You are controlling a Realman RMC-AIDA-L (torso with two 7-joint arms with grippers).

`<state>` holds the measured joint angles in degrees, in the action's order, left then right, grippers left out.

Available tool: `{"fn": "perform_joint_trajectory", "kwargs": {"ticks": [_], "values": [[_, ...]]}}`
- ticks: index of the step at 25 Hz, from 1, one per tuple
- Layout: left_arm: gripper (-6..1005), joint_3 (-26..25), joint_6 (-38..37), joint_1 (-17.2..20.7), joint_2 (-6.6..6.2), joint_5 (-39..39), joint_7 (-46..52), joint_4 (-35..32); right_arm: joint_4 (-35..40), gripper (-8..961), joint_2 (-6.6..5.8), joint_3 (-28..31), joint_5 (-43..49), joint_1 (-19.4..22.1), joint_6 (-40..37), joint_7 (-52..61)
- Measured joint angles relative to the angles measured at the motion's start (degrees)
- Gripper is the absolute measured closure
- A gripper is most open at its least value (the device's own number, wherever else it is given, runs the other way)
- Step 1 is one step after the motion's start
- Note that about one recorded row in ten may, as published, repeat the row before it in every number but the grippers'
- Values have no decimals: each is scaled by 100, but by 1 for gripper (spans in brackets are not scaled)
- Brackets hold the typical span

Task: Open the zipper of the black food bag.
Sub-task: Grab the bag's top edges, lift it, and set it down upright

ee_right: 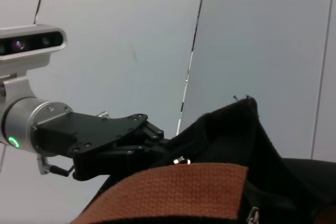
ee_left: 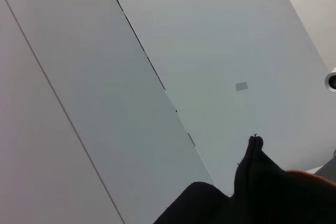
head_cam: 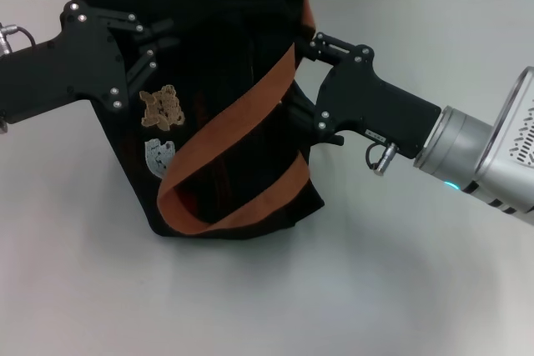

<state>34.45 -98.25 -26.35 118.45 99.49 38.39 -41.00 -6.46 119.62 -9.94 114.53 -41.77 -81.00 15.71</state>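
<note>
Black food bag (head_cam: 225, 114) upright on white table (head_cam: 375, 289), far-centre. My left gripper (head_cam: 154, 39) pinches fabric at bag's upper left edge, fingers closed on it. My right gripper (head_cam: 300, 81) pressed against bag's right edge by orange handle (head_cam: 242, 135); can't tell finger state. Zipper pull visible. Open table near and right.

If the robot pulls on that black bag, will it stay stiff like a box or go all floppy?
Probably floppy. The black food bag is fabric, and its sides sag and crease. Its orange handle droops loosely across the front. It leans between the left pincer and right pincer, so it may slump or tip if released.
</note>
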Motion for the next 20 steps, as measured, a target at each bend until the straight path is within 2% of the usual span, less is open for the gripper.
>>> {"fn": "perform_joint_trajectory", "kwargs": {"ticks": [2, 8, 10, 18, 20], "values": [[930, 0, 3, 6, 2, -1, -37, 9, 2, 404, 0, 0, 1, -13, 7, 24], [930, 3, 15, -4, 0, -6, -70, 78, 69, 540, -1, 1, 134, -126, 52, 362], [930, 31, 27, -4, 2, -5, -105, 82, 227, 585, -3, 1, 237, -226, 83, 845], [930, 70, 46, 15, 5, 1, -148, 94, 461, 774, -6, 61, 248, -245, 58, 1423], [930, 71, 49, 20, 3, 1, -148, 104, 490, 772, -8, 65, 240, -236, 69, 1425]]}}
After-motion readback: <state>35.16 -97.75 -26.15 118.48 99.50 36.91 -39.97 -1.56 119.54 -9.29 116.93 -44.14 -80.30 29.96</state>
